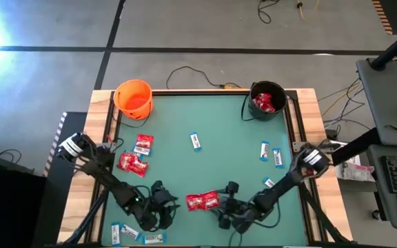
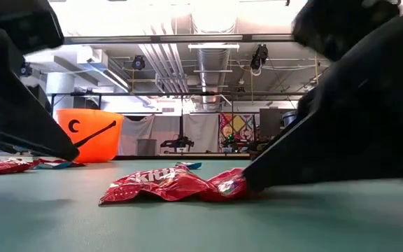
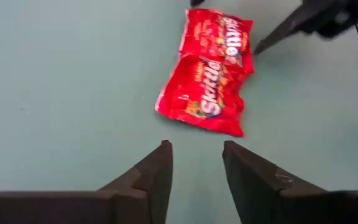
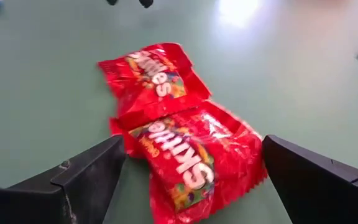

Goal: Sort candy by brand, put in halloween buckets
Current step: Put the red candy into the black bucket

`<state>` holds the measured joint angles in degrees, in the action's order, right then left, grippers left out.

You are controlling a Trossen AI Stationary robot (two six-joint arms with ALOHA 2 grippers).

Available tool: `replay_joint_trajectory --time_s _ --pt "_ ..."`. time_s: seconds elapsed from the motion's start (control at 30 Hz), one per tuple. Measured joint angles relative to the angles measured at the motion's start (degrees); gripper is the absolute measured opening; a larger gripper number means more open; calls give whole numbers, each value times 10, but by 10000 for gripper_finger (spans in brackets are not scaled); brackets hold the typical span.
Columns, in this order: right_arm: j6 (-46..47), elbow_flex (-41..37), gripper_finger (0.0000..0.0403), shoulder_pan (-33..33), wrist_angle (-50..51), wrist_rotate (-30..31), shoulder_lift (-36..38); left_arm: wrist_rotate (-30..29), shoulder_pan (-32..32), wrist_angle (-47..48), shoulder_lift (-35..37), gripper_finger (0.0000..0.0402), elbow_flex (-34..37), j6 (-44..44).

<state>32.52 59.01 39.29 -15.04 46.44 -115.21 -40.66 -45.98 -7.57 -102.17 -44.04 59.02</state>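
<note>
Red packets lie between the wide-spread right gripper, seemingly untouched; left gripper stands narrowly parted, empty.

Two crinkly red packets flat mid-table; orange bucket, black bucket at far corners.

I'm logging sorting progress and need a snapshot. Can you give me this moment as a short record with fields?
black bucket: far right corner, red packets inside
orange bucket: far left corner, contents not visible
red pair: two overlapping red packets, near edge, between both grippers
right gripper: open wide, fingers either side of the red pair
left gripper: partly open, empty, just short of the red pair
blue bars: loose on the mat, none in a bucket that shows
</note>
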Motion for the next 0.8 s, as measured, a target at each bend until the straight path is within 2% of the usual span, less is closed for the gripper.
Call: replay_joint_trajectory --time_s 0.17,0.33,0.47,0.57,0.7,0.8 --pt "8 11 368 -32 -3 -8 -25 -5 -1 -35 0 165 22 0" --pt "31 10 343 -59 13 -63 -23 -9 -1 -64 -8 171 28 -8" --pt "35 8 281 -73 24 -59 -20 -7 -1 -103 -33 171 22 -57" --pt "39 6 223 -84 26 -57 -20 13 -1 -89 -47 171 11 -79" --pt "41 4 141 -85 42 -74 2 35 -8 -10 -45 169 7 -23" --pt "23 4 82 -85 96 -105 57 11 -27 16 -43 164 9 -4"
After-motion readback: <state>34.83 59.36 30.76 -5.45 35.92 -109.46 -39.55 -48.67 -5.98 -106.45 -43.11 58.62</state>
